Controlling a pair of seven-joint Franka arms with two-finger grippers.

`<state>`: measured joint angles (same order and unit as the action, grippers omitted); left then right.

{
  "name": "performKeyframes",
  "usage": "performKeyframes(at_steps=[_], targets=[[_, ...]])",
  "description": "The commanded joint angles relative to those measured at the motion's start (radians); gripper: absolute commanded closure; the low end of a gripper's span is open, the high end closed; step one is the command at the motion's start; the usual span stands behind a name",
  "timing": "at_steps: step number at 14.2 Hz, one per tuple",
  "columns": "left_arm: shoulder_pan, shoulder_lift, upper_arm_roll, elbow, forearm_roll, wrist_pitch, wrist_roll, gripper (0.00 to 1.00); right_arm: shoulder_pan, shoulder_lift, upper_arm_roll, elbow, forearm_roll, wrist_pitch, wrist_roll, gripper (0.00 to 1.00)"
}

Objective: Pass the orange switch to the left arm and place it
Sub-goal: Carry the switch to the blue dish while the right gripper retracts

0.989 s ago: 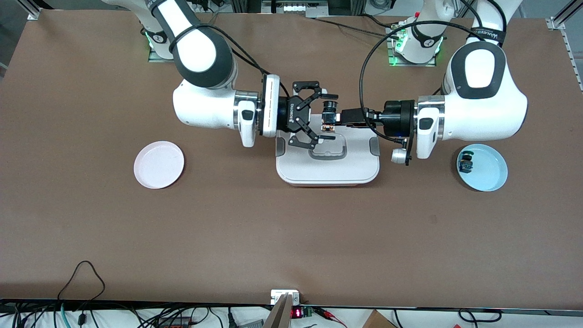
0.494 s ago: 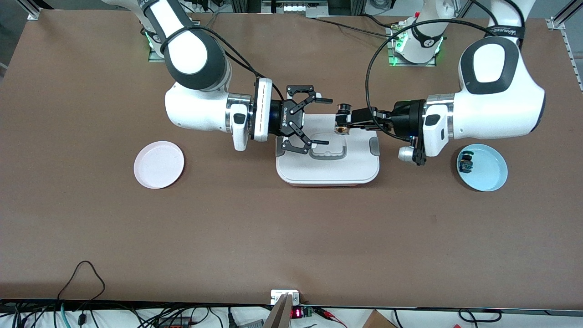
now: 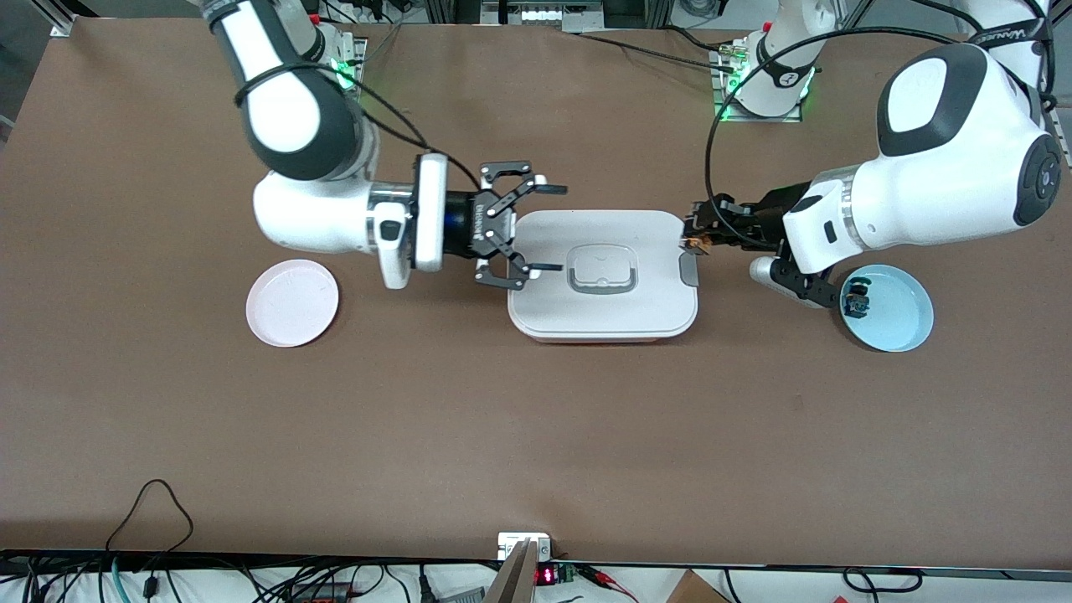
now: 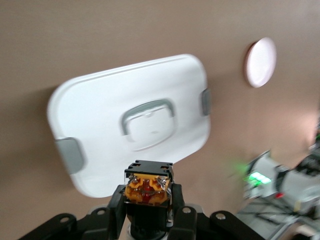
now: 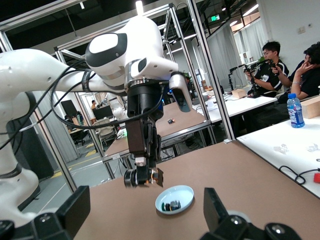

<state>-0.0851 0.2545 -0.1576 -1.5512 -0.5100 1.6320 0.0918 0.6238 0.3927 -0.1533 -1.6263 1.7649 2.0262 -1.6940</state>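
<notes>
1. The right gripper hovers at the edge of the box toward the right arm's end, fingers spread wide and empty, wrist horizontal, drawing back after handing over the switch.
2. The left gripper hovers at the box's edge toward the left arm's end, clamped on the orange switch, held aloft, apparently to clear the lid.
</notes>
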Motion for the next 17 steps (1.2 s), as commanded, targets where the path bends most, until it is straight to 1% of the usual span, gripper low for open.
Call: performKeyframes(at_steps=[1,3,5,7,8,9,12,14,16,17], targets=[[0.021,0.034,-0.004,0.027,0.141,-0.038,0.162,0.84,-0.021,-0.040,-0.063,-0.056,-0.064,-0.079,0.000,0.00],[0.037,0.034,-0.003,0.028,0.246,-0.093,0.219,0.84,-0.022,-0.057,-0.115,-0.098,-0.096,-0.131,0.003,0.00],[0.062,0.037,-0.003,0.020,0.307,-0.104,0.285,0.84,-0.032,-0.060,-0.162,-0.119,-0.136,-0.174,0.007,0.00],[0.108,0.046,-0.003,0.016,0.361,-0.110,0.368,0.84,-0.033,-0.067,-0.213,-0.129,-0.211,-0.182,0.063,0.00],[0.114,0.051,-0.002,0.013,0.439,-0.124,0.450,0.84,-0.033,-0.075,-0.228,-0.129,-0.246,-0.182,0.121,0.00],[0.137,0.080,-0.003,0.002,0.526,-0.124,0.539,0.84,-0.036,-0.084,-0.239,-0.127,-0.293,-0.181,0.193,0.00],[0.198,0.104,-0.003,0.002,0.625,-0.113,0.679,0.84,-0.041,-0.113,-0.255,-0.124,-0.422,-0.181,0.458,0.00],[0.240,0.130,-0.003,-0.001,0.671,-0.066,0.780,0.84,-0.047,-0.127,-0.255,-0.119,-0.514,-0.181,0.628,0.00],[0.290,0.181,-0.002,-0.001,0.732,0.004,0.900,0.84,-0.047,-0.127,-0.255,-0.116,-0.608,-0.173,0.796,0.00],[0.304,0.213,-0.002,-0.004,0.801,0.059,0.963,0.85,-0.047,-0.127,-0.255,-0.115,-0.651,-0.170,0.885,0.00]])
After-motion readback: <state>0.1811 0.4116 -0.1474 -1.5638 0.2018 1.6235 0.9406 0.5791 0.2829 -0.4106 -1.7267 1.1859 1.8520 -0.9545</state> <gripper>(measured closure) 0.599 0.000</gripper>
